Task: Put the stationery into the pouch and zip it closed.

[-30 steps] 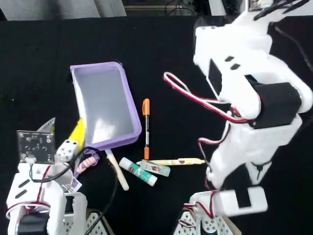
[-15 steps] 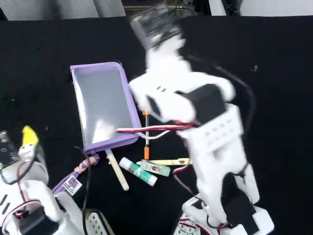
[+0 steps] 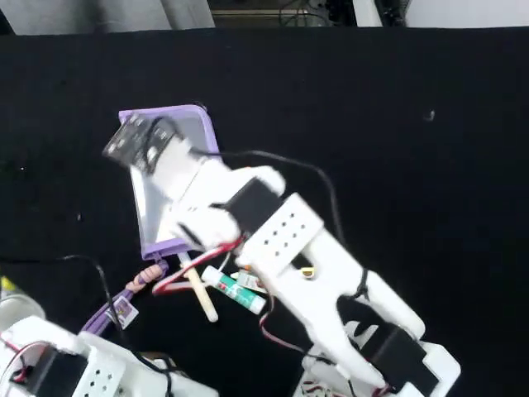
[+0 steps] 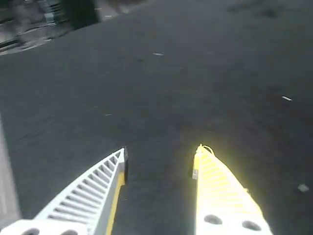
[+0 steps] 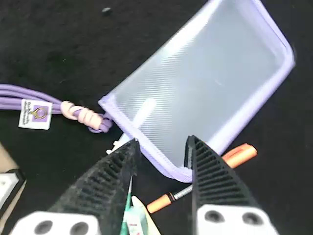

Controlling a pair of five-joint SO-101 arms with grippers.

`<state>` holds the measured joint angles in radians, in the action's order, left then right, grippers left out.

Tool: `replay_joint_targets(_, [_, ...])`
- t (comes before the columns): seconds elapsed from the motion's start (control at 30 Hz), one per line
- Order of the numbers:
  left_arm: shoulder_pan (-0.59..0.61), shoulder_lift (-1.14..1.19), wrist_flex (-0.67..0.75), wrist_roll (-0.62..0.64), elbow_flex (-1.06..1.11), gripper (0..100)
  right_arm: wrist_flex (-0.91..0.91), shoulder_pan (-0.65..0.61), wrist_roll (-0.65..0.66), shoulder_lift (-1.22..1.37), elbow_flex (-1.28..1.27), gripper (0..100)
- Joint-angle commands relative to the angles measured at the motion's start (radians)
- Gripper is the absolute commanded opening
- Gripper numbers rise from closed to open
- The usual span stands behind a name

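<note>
High view: purple pouch [image 3: 162, 114] lies flat on the black surface [image 3: 397, 124], left of centre. Its long axis runs far to near, the near end leaning a little right. The right arm [image 3: 281, 240] stretches from the near right across the pouch and covers most of it.

Right wrist view: right pincer [image 5: 162, 142] hangs over the pouch's near short edge, black fingers spread apart, nothing between them. A pale streak shows through the pouch's clear face; I cannot tell whether it is glare or an item.

Strap [image 3: 142, 279] leaves the pouch's near left corner, a pink coil first, then purple cord trailing near-left with a white tag [image 5: 35, 114].

Stationery lies on the surface outside the pouch:
- orange pen [image 5: 238, 155] just beside the pouch's right long edge, roughly parallel to it.
- cream stick [image 3: 199, 295] near the pouch's near edge, long axis near to far, far end towards the pouch.
- glue stick [image 3: 235, 289] just right of the cream stick, angled from far-left to near-right.

Left wrist view: left pincer [image 4: 160, 151] is open, one white finger and one yellow, over bare surface.
</note>
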<state>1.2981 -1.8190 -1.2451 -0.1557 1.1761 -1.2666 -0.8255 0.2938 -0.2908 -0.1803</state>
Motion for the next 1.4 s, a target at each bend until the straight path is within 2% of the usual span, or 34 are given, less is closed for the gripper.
replay_joint_targets(0.0, [0.157, -0.005, -0.006, 0.009, -0.008, 23, 0.071, -0.074, 0.02, -0.039, -0.042, 15.5])
replay_joint_targets(0.1, [0.228, -0.005, -0.008, 0.008, -0.015, 23, 0.112, -0.123, 0.023, -0.039, -0.087, 15.5])
replay_joint_targets(0.27, [0.231, -0.005, -0.044, -0.044, -0.001, 23, 0.16, -0.21, 0.018, -0.01, -0.119, 15.8])
replay_joint_targets(0.43, [0.231, -0.005, -0.104, -0.1, 0.019, 23, 0.16, -0.258, 0.014, 0.16, -0.044, 15.8])
replay_joint_targets(0.63, [0.231, -0.005, -0.1, -0.121, 0.071, 23, 0.153, -0.316, 0.021, 0.392, 0.09, 15.8])
replay_joint_targets(0.87, [0.231, -0.005, -0.1, -0.186, 0.113, 23, 0.152, -0.311, 0.023, 0.587, 0.17, 15.8])
replay_joint_targets(1.1, [0.231, -0.005, -0.098, -0.186, 0.111, 23, 0.155, -0.307, 0.069, 0.651, 0.18, 15.7])
replay_joint_targets(1.37, [0.231, -0.005, -0.098, -0.186, 0.111, 23, 0.187, -0.238, 0.098, 0.737, 0.211, 15.5])
